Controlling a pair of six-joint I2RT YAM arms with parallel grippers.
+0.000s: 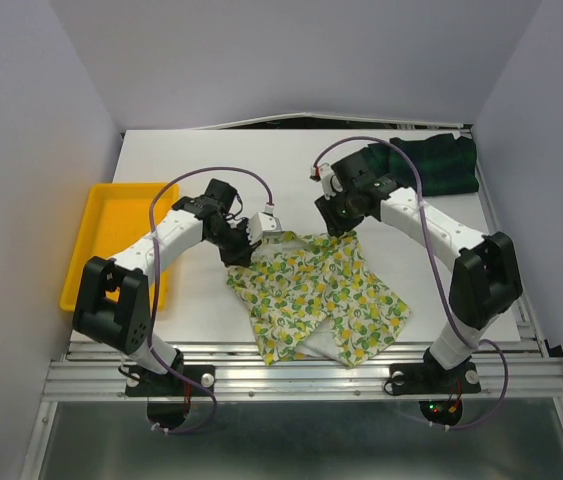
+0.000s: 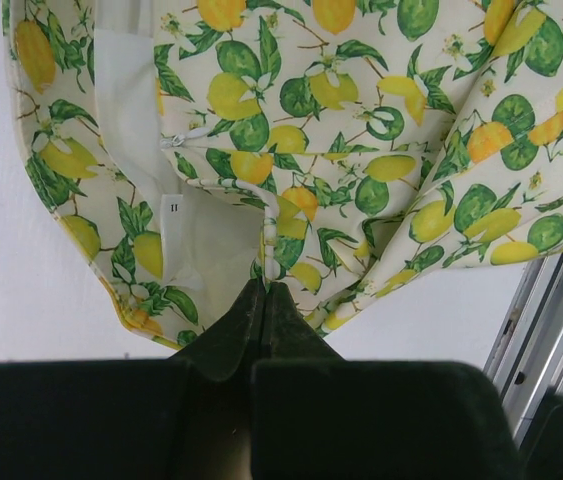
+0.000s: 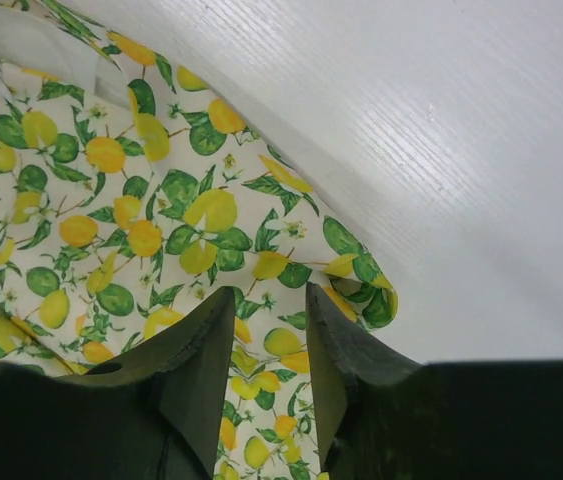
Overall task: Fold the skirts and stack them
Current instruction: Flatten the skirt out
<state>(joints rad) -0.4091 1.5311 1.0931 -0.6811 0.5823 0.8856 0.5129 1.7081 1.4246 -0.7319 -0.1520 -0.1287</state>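
White cloth with yellow lemons and green leaves, the lemon skirt (image 1: 321,295) lies rumpled on the tabletop (image 1: 201,160) toward 6 o'clock, its near hem at the front edge; the left tool (image 2: 264,290) is at the skirt's 10 o'clock corner, jaws closed tight with a fold of the waistband pinched between the tips; the right tool (image 3: 270,292) stands at the 1 o'clock corner, jaws partly apart over the printed edge, gripping nothing that can be seen; the plaid skirt (image 1: 436,160), dark green and navy, lies folded at the tabletop's 1 o'clock corner, well apart; the yellow tray (image 1: 111,240) sits at 9 o'clock, both skirts outside it.
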